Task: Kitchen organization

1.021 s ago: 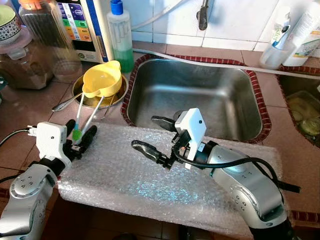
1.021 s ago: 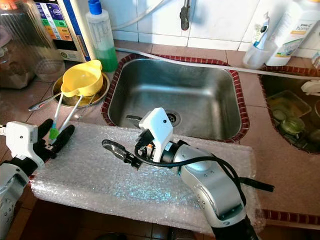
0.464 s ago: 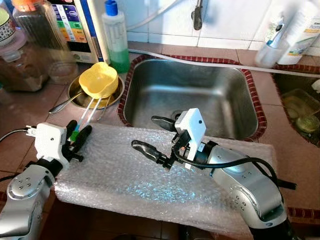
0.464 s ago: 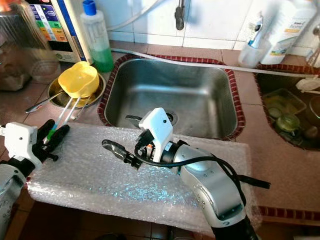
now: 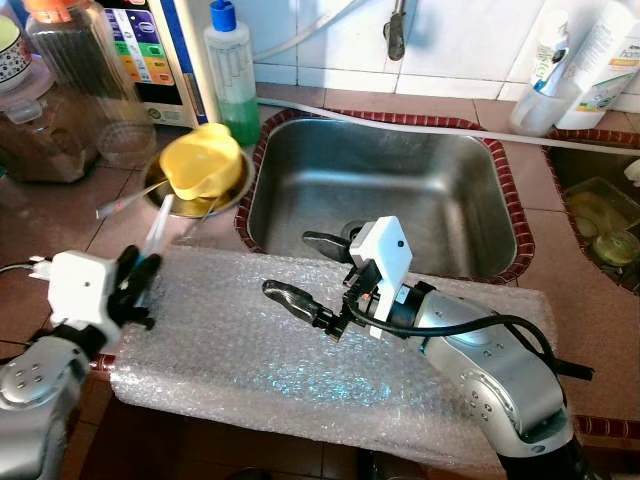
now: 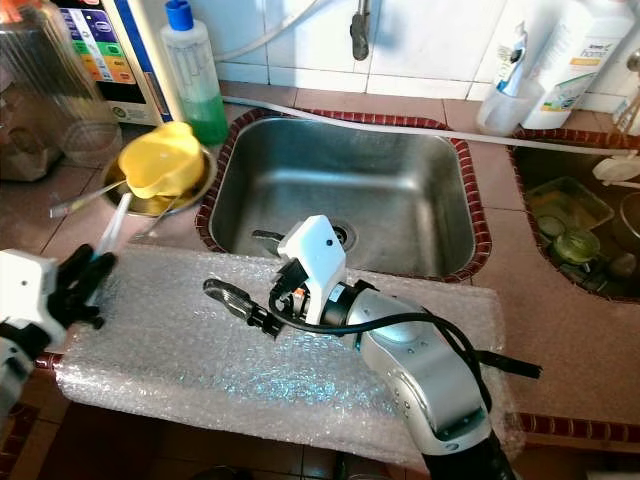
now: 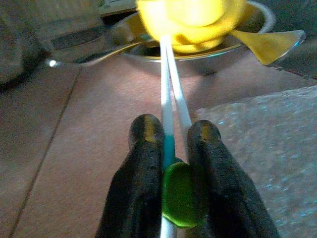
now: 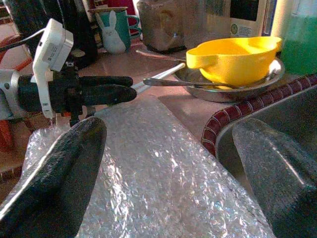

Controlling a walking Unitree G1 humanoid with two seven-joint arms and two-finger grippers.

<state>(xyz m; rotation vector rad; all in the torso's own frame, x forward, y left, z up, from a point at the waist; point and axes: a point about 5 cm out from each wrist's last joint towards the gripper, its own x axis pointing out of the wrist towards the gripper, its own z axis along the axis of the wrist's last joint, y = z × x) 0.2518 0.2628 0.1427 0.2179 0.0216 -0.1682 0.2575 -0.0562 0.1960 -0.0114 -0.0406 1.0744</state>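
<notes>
Change: since a second ago our left gripper has drawn back toward our body with the straws, and the yellow cup now sits tipped in the metal bowl; our right arm has kept its place.
Hard to see: in the head views the straws blur into one pale streak, and we cannot tell there how many there are; the left wrist view shows two thin white ones. Their far ends are hidden against the cup. A green piece sits between the fingers; we cannot tell what it is.
Straws: their long axis runs from the left gripper, at the far left corner of the bubble wrap, up and away toward the cup. The near ends lie in the gripper, the far ends at the bowl.
Left gripper: clamped on the straws, both black fingers pressed against them.
Right gripper: fingers spread wide and holding nothing, one over the wrap, the other at the near rim of the sink.
Bowl: on the counter just left of the sink, with a spoon sticking out to the left.
Behind: green soap bottle at the sink's far left corner.
</notes>
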